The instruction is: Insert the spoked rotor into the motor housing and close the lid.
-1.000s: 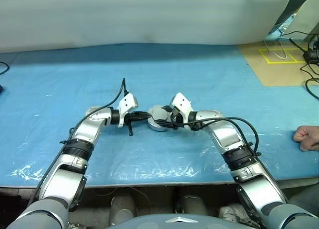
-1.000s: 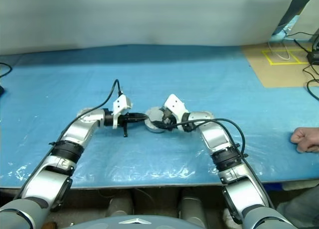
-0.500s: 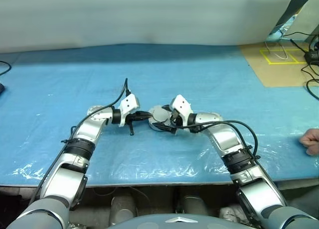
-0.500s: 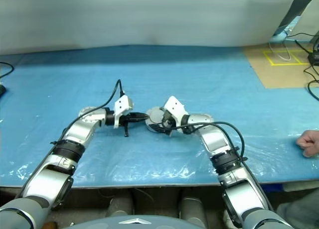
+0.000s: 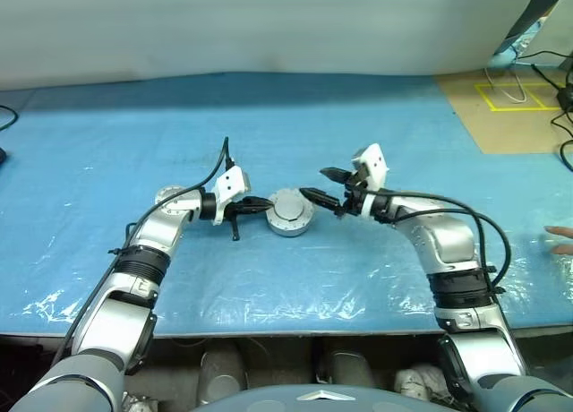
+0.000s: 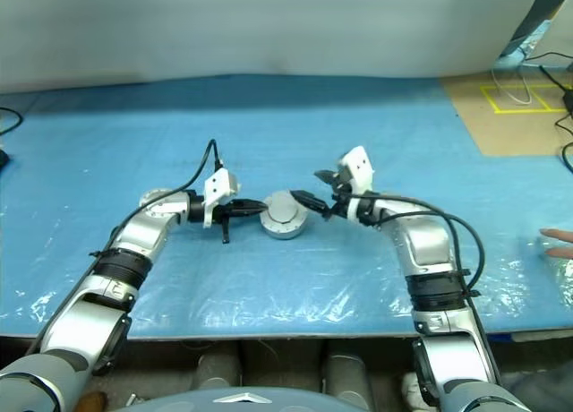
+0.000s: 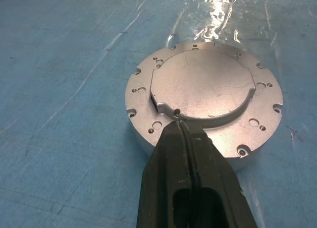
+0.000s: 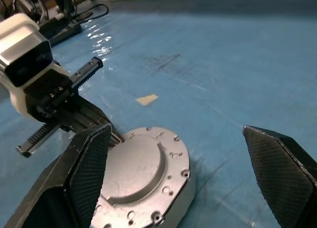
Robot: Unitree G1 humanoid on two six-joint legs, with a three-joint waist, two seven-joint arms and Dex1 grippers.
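Head views: the motor housing (image 5: 290,212) sits on the blue table cover (image 5: 358,116), between the two arms, with the lid (image 7: 203,84) already seated flat on top. The left gripper (image 5: 253,209) is pressed shut, tips at the housing's left edge. The right gripper (image 5: 328,184) is spread wide, empty, just right of the housing and raised off it. A person's hand (image 5: 562,241) is seen at the far right edge of the table, well apart from the work.

Left wrist view: the closed fingers (image 7: 190,158) are laid against the housing's top rim, touching or nearly so; exact contact cannot be told. The lid appears level. The rotor is presumably enclosed.

Right wrist view: the wide-open fingers (image 8: 84,173) frame the housing from above and beside, with the left gripper's fingers beyond it.

Risks, as judged:
- The housing is not clamped by anything, so a sideways nudge from the left tips could slide it on the slick plastic cover.
- If the lid is only resting and not fully seated, any drag by the left tips on withdrawal could tilt or lift it.
- The open right fingers could clip the rim if the arm is dropped.
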